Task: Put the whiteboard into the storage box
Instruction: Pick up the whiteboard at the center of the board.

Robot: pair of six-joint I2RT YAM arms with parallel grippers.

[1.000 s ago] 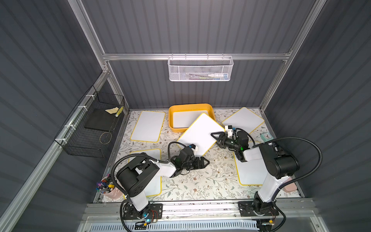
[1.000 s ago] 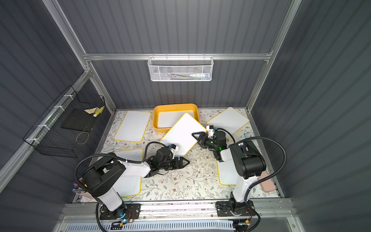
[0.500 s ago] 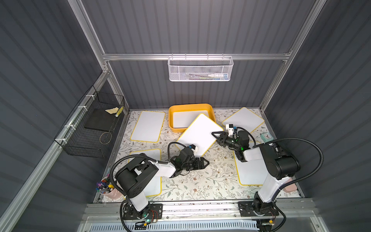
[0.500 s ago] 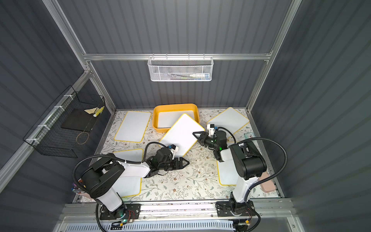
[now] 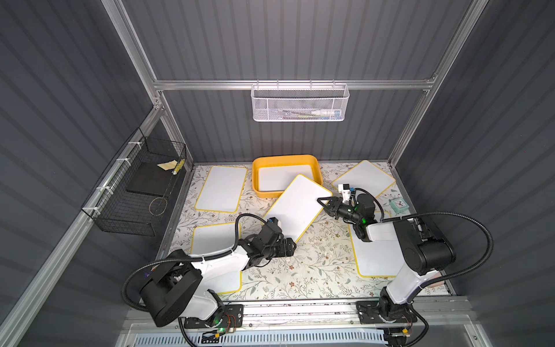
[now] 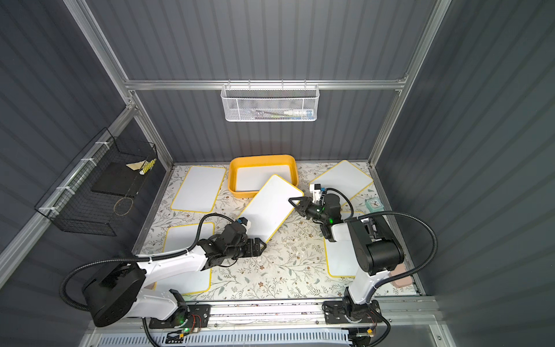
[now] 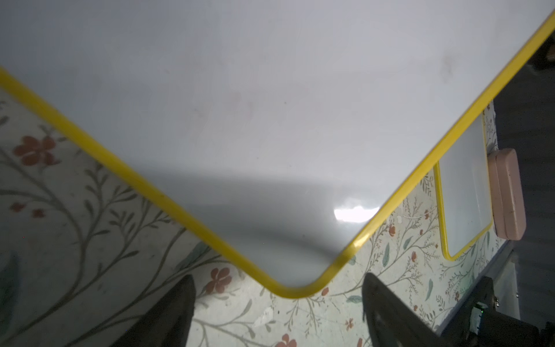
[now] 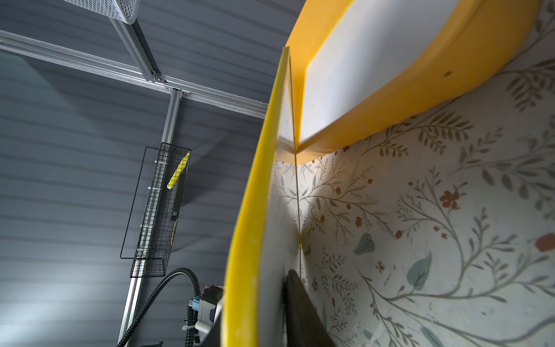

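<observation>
**While the whiteboard [image 5: 297, 207] is leaning on the box [image 5: 264, 193]: right claw [image 5: 323, 202] pinching, left claw [image 5: 289, 246] spread**

Where the right claw is sitting at the whiteboard's long side, it is pinching that yellow-trimmed edge. In the right wrist view one dark finger [image 8: 300, 306] is pressing against the glossy underside. The upper finger is lying on the white face in both top views.

Ahead of this claw, the whiteboard's far short end is resting on the near rim of the box [image 8: 420, 90], so the sheet is sitting tilted over the flowered mat [image 5: 315, 264]. The whiteboard is lying only partly over the box, not inside it. A second board [image 5: 279, 180] is lying flat on the box floor.

The left claw [image 7: 279, 318] is standing spread wide at the opposite, near corner of the whiteboard [image 7: 270, 120]. Its two dark fingers [image 7: 177, 312] are flanking the rounded corner with mat showing between them and the trim. It is gripping nothing.

Around the claws:
- Behind the right claw, a slanted board [image 5: 365, 177] is lying on the mat.
- Beside the right claw's wrist, a small mint clock [image 5: 399, 204] is standing.
- Beneath the right forearm, another board [image 5: 375, 258] is lying flat, with a pink case [image 7: 507, 192] just beside it.
- Under the left arm, a board [image 5: 210, 240] is lying flat.
- Beyond the left claw, next to the box, one more board [image 5: 222, 187] is lying flat.
</observation>
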